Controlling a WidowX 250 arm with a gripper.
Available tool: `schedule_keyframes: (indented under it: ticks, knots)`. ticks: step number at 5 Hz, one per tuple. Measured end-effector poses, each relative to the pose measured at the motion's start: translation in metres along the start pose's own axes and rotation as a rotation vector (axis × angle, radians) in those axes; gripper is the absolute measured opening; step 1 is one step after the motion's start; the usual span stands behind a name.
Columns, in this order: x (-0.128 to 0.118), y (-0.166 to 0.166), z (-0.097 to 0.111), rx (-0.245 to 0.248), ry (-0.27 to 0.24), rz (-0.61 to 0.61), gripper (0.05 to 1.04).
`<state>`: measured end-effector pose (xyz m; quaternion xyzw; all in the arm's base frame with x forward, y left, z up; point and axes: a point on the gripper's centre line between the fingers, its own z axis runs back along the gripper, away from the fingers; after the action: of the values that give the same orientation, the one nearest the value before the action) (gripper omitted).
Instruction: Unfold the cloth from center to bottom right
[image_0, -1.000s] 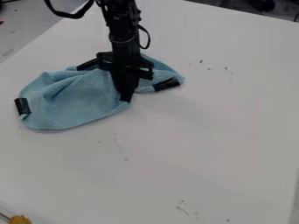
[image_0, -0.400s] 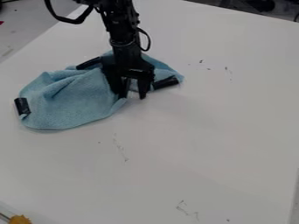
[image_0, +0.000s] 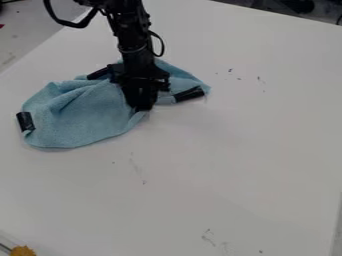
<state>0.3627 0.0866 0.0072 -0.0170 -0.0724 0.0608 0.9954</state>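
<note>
In the camera view, the blue cloth lies rumpled on the white bench, toward its left edge, with creases across its left part. Black strips mark the cloth at its left end, upper edge and right end. The gripper points down over the cloth's middle, fingertips together at its lower edge; whether they pinch fabric, I cannot tell. A yellow thing sits by the bench's near left corner.
</note>
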Motion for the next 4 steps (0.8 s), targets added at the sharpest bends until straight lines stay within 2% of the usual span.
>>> schedule_keyframes:
  ticks: [1,2,3,4]
  knots:
    - [-0.002,0.002,0.002,0.03,-0.007,-0.006,0.181]
    - [-0.005,-0.008,0.023,0.119,0.022,-0.047,0.089]
    - [-0.001,-0.023,0.063,0.205,-0.024,-0.085,0.082]
    - [-0.015,-0.039,0.076,0.208,-0.009,-0.062,0.082]
